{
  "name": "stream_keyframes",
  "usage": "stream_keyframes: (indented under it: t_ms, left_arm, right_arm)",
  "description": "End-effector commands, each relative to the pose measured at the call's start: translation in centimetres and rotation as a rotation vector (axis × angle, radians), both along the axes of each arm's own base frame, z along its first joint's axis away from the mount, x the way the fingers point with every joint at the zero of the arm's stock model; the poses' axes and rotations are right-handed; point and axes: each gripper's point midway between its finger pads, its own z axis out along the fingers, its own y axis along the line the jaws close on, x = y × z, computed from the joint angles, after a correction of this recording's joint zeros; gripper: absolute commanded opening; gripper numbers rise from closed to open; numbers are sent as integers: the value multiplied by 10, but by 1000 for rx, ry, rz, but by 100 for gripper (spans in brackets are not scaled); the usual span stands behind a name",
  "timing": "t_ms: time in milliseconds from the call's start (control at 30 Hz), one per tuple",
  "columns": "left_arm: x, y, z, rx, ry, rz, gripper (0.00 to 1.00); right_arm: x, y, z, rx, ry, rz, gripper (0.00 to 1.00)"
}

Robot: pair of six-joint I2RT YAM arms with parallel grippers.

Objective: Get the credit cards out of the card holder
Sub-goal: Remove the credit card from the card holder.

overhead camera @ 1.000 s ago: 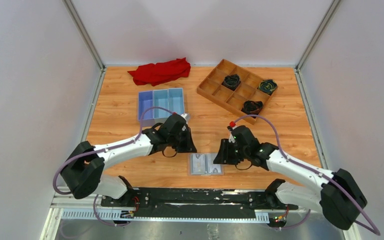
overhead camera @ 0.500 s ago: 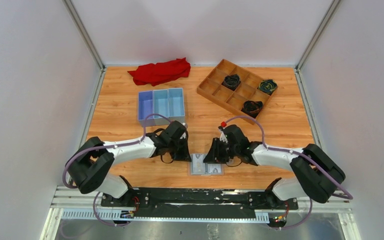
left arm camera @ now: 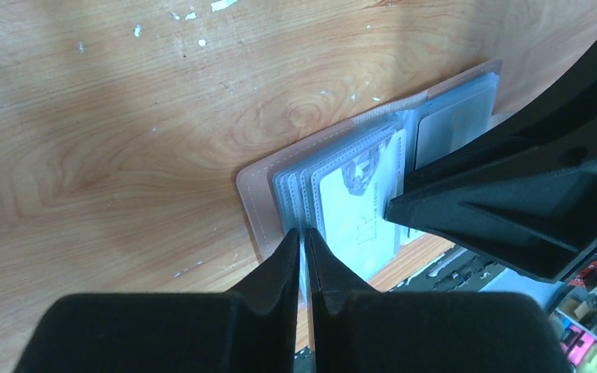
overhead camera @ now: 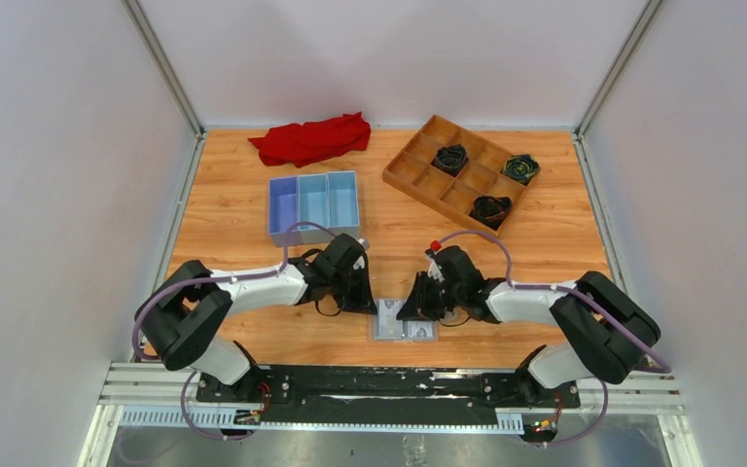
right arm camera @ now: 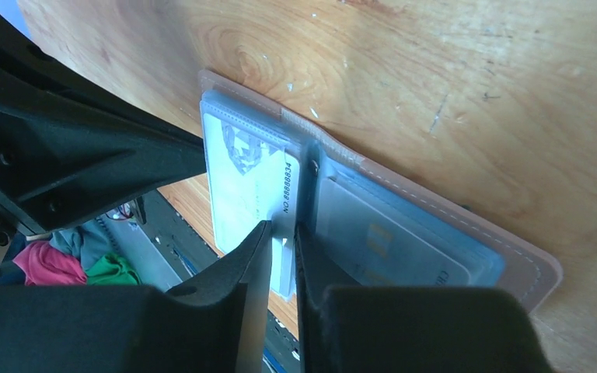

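The card holder [overhead camera: 401, 327] lies open and flat by the table's near edge, tan-pink rim [left arm camera: 253, 196] around clear sleeves. My left gripper [left arm camera: 304, 235] is shut on the thin clear sleeves at the holder's left edge, and also shows from above [overhead camera: 368, 304]. A pale credit card [right arm camera: 247, 177] with printed digits lies on the left panel, and its edge near the fold sits between the narrow jaws of my right gripper [right arm camera: 282, 233]. A grey card with a chip [right arm camera: 381, 242] stays inside the right panel's sleeve. The two grippers [overhead camera: 411, 309] face each other over the holder.
A blue three-compartment tray [overhead camera: 314, 202] stands behind the left arm. At the back right, a wooden grid tray [overhead camera: 426, 171] holds dark rolled items. A red cloth [overhead camera: 311, 138] lies at the back. The black base rail [overhead camera: 379, 379] runs just in front of the holder.
Both grippers have come down and inward onto the card holder. The right jaws have narrowed around the pale card's edge. The left jaws stayed nearly closed.
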Motion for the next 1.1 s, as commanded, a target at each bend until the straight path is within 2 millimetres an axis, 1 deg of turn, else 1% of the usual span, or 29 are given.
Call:
stream_keyframes:
  t_ms: [0,67,133,167,300,400,500,600,833,1000,1067]
  left_arm:
    - [-4,4,-16,35,30,-7,8]
    - [-4,5,-18,42,32,-4,8]
    - [-5,7,-19,48,34,-1,8]
    - [-5,8,-21,55,36,0,8]
    - [-8,9,-27,41,57,11,7]
    - [-10,13,-33,61,69,17,6]
    - [-10,16,-34,65,69,22,6]
    - [-9,18,-34,73,66,26,6]
    - [-7,23,-39,100,75,31,6]
    - [-6,26,-41,113,76,34,6]
    - [-7,27,-41,118,77,32,6]
  right_arm:
    - [0,-2,-4,16,22,-24,16]
    - [1,-3,-2,20,19,-30,10]
    - [1,-4,-1,23,17,-33,1]
    - [1,-5,-1,25,18,-34,0]
    - [1,-9,-3,21,26,-44,0]
    - [1,-17,-6,22,36,-59,0]
    - [1,-25,-7,32,36,-73,0]
    - [-1,-30,-4,51,31,-63,0]
    - [-2,-33,7,117,20,-51,0]
    - [-2,-40,1,125,37,-58,0]
    - [-6,-42,-3,139,58,-53,0]
